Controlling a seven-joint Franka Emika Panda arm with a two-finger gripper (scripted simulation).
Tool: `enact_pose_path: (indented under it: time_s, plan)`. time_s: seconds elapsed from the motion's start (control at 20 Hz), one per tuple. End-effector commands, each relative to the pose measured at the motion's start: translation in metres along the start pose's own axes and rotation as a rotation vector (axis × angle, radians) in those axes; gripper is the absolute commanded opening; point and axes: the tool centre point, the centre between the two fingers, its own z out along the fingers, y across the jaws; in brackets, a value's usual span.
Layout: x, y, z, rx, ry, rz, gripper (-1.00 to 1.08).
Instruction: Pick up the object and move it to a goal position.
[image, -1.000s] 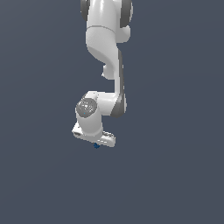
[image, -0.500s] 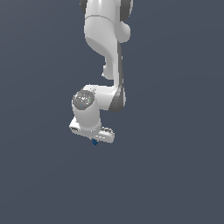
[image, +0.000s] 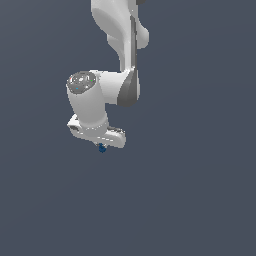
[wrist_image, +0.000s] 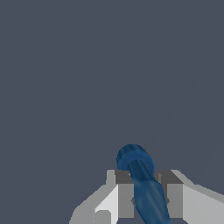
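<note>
Gripper: the white gripper (image: 101, 146) points down under the arm. In the wrist view its two grey fingers (wrist_image: 125, 192) sit close on both sides of the blue piece and press on it, so it is closed on the piece with only a thin gap between the fingers.

Object: the small dark-blue object (wrist_image: 142, 183) is held between the fingers. It is long and thin, with a round knobbly end that sticks out past the fingertips. In the exterior view only a tiny blue bit (image: 102, 148) peeks out below the gripper.

Where the object is: up in the gripper, under the wrist, a little toward the exterior view's left of the middle. It touches nothing but the fingers.

Arm: the white arm (image: 117, 35) comes down from the top and bends at a grey joint; the wrist part leans toward the exterior view's left.

Background: plain dark grey-blue all around in both views.
</note>
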Motion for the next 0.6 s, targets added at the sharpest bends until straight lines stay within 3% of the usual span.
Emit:
enact_pose_path:
  time_s: [0.0, 0.55]
  plan:
    - [-0.006, 0.009, -0.029, 0.000, 0.001, 0.000, -1.00]
    - [-0.034, 0.048, -0.158, 0.001, 0.001, 0.001, -1.00]
